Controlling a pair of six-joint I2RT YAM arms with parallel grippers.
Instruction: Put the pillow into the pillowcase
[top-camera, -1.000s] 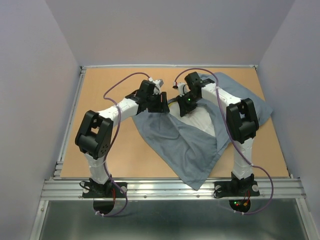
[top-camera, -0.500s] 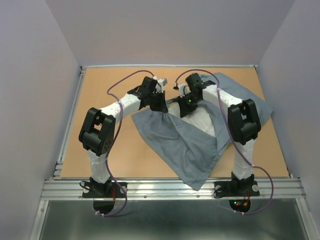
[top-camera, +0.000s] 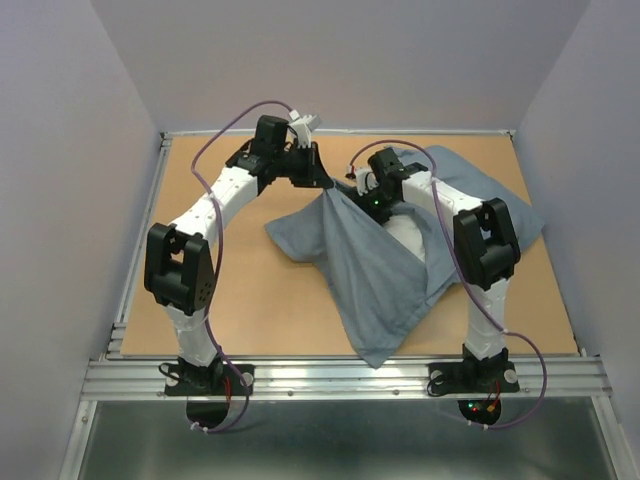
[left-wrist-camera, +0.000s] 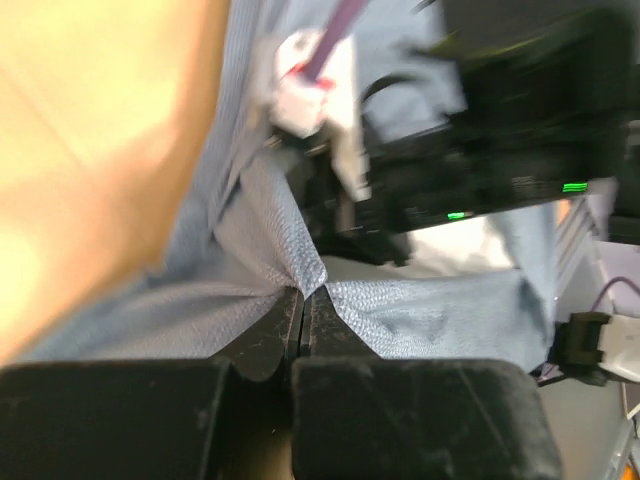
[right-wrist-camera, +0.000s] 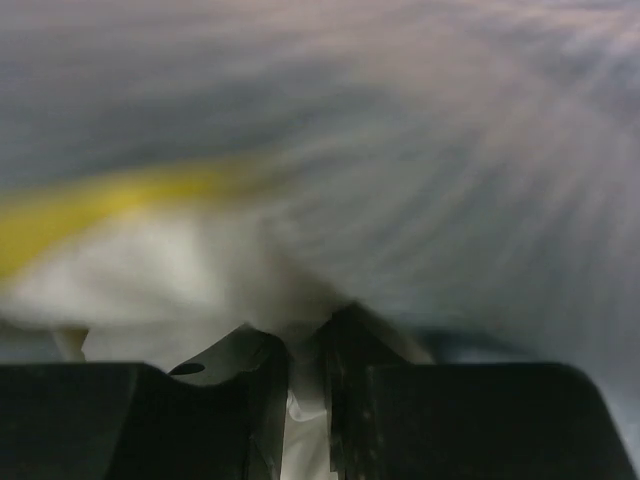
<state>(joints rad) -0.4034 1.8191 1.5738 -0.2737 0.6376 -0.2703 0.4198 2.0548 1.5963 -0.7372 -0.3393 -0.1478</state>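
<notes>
Left pincer (top-camera: 322, 186) is closed tight on a pinch of pillowcase (top-camera: 372, 272) cloth. In the left wrist view the left pincer (left-wrist-camera: 303, 300) has its jaws pressed together, with a ridge of grey-blue pillowcase (left-wrist-camera: 430, 318) fabric puckered between the tips. From above, the pinched spot is raised off the table (top-camera: 250, 300), and the cloth hangs from it like a tent.

The rest of the case drapes down toward the near edge, with one corner close to the table rim. Another part spreads to the far right, under the right arm. Only the grey-blue side is seen.

Right pincer (top-camera: 376, 204) sits just beside the left one, inside the case mouth. The right wrist view is blurred. It does show the right pincer (right-wrist-camera: 305, 345) almost fully closed, with white cloth caught in the narrow slot between the fingers: it grips the pillow (right-wrist-camera: 150, 275). The yellow band (right-wrist-camera: 100, 205) runs across the left of that view, grey-blue case fabric above and to the right.

From above, the pillow (top-camera: 405, 236) shows as a white patch in the opening, mostly covered by the case, centre-right of the table.
</notes>
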